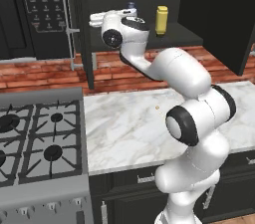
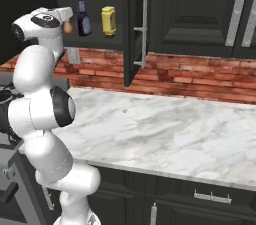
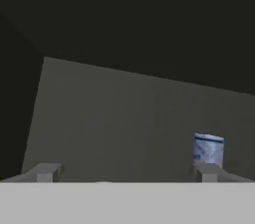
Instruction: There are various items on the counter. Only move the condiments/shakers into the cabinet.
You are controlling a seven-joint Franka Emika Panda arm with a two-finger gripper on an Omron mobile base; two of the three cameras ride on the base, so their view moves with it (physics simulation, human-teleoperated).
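Condiments are standing together on the cabinet shelf, and the gripper is hovering just in front of them with its fingertips spread wide and nothing between them. Seen from the hand, the blue-grey cap of the sauce bottle is peeking up just beyond the right fingertip, with the flat back wall of the cabinet ahead. From the right base camera, the small orange-brown shaker is sitting closest to the hand, the sauce bottle just beside it, and the yellow squeeze bottle a little farther along; all three appear upright, which suggests each was set down deliberately on the shelf. The arm is reaching up and forward from the base, its elbow bent above the counter and its wrist turned level so the hand is pointing into the cabinet past the open door. Only a tiny orange speck is lying on the marble, so the sorting looks essentially finished.
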